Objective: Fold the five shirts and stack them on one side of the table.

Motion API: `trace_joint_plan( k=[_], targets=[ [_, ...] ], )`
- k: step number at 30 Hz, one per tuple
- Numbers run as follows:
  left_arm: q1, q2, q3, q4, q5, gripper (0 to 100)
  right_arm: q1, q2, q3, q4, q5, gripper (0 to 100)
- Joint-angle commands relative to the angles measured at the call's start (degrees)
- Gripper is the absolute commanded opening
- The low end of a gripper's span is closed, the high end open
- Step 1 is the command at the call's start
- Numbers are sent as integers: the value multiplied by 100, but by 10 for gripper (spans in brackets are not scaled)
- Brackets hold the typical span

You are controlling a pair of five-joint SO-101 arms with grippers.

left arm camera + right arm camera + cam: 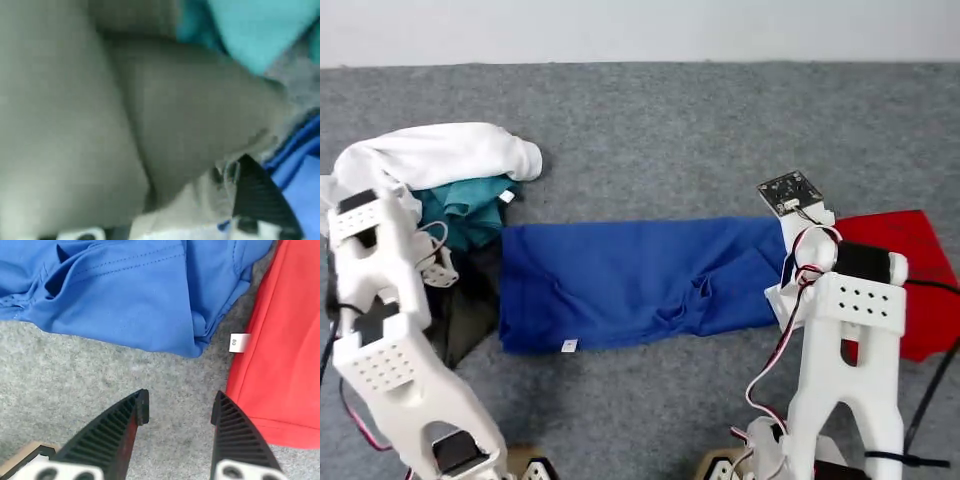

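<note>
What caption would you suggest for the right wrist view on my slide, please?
Open right hand above the grey tabletop, facing the blue shirt with the red shirt beside it.

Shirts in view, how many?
5: white shirt at far left, teal shirt under it, dark shirt beside those, blue shirt spread mid-table, red shirt at right. The pile could hide more.

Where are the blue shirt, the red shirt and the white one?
blue shirt [630, 280], high view, middle of the cloth.
red shirt [922, 245], high view, bare upper part.
white shirt [440, 155], high view, middle of the bundle.
</note>
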Motion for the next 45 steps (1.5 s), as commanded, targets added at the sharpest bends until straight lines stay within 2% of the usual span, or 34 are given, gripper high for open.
trace_joint_plan(
  k=[1,7,12,17,26,31,40,45],
  targets=[
    [-580,431,-224,-404,-88,279,40,-127,-26,-92,-53,213],
    [-1512,475,-1429,229,-88,279,40,-127,-26,-92,-62,213],
    [-1591,501,-2378,1064,-88,279,40,-127,-26,-92,-53,213],
    [-1011,211,-2273,1152,-79,279,40,-127,-26,-92,-53,213],
    [1196,-1618,-646,1143,-53,280,40,-127,-18,-101,-53,213],
    [2013,-1899,-189,1099,-53,280,40,-127,-18,-101,-53,213],
    [2127,-589,-92,791,281,280,40,-136,141,-207,-44,213],
    [2136,-448,-92,686,281,280,75,-171,651,-426,-44,213]
  ],
)
